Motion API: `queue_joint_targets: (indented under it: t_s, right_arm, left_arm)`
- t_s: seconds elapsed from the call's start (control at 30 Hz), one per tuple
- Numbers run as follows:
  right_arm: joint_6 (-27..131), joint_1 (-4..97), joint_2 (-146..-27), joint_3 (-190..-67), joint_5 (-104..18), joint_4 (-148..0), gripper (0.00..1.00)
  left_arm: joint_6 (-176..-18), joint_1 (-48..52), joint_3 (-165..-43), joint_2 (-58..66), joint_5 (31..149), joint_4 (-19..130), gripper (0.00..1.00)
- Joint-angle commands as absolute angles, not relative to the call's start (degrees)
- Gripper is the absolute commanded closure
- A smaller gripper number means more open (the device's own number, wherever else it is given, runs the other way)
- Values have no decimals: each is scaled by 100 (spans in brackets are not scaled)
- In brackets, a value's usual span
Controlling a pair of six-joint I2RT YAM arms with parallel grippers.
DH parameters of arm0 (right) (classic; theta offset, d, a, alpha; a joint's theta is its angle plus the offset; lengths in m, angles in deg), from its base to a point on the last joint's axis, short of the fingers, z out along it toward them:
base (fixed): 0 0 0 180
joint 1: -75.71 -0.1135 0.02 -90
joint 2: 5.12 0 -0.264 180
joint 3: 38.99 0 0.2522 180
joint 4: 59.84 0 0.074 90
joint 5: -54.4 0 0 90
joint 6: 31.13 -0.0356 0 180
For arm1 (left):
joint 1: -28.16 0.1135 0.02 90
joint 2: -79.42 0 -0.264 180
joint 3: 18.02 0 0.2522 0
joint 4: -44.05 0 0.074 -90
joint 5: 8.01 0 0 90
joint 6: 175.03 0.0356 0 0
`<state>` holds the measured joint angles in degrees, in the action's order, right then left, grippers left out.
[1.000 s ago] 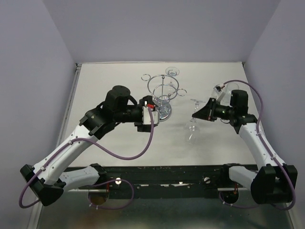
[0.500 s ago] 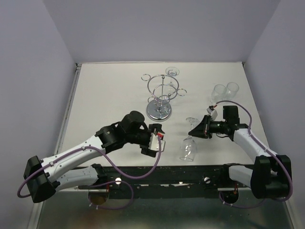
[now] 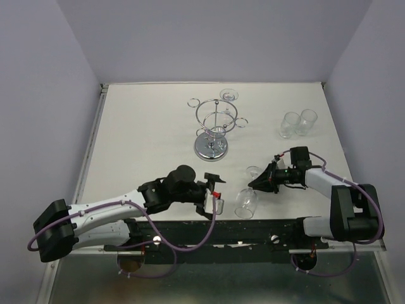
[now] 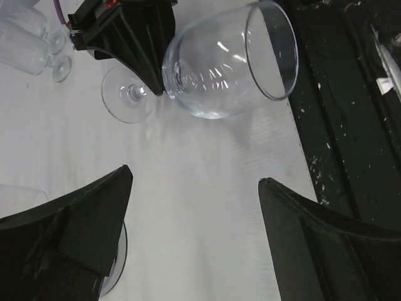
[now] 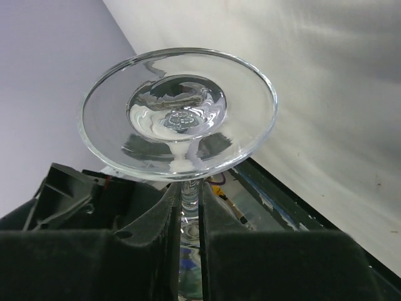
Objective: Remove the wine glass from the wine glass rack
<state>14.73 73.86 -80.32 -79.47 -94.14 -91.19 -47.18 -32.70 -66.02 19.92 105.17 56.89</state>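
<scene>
Down at the near edge, the left gripper (image 3: pixel 214 191) hangs low, jaws spread wide and empty, facing the wine glass (image 3: pixel 245 201) at its 3 o'clock. That reads as a spare hand ready to help. The glass is off the rack and tipped over, bowl toward the front; whether it touches the table (image 3: pixel 145 126) I cannot tell. The right gripper (image 5: pixel 190 219) is clenched on the stem at its bowl end, which brings its pads close to the fragile bowl. Farther back at 11 o'clock stands the wine glass rack (image 3: pixel 211 148), well apart. Two spare glasses (image 3: pixel 297 123) wait at 1 o'clock.
</scene>
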Motion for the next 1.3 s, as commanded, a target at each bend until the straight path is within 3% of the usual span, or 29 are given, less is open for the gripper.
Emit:
queue_joint_targets:
  t_s: [0.0,0.17,0.4,0.6,1.27]
  right_arm:
    - [966,7412,-8334,-8272,-9871,-9092,99]
    - [737,7412,-8519,-8492,-9713,-9101,99]
    - [675,7412,-8817,-8535,-9668,-9109,99]
    - [631,7412,-8941,-8896,-9686,-9109,99]
    - [552,7333,-8616,-8184,-9616,-9127,99]
  left_arm:
    - [-3819,-3345,-6194,2150,10264,4789,1]
    - [-3476,-3345,-5711,2107,10948,3588,1]
    - [-2563,-3328,-5411,1159,11916,1811,1]
    - [-2069,-3336,-5578,455,12382,1371,1]
    - [-1067,-3617,-5859,-1347,12479,-582,3]
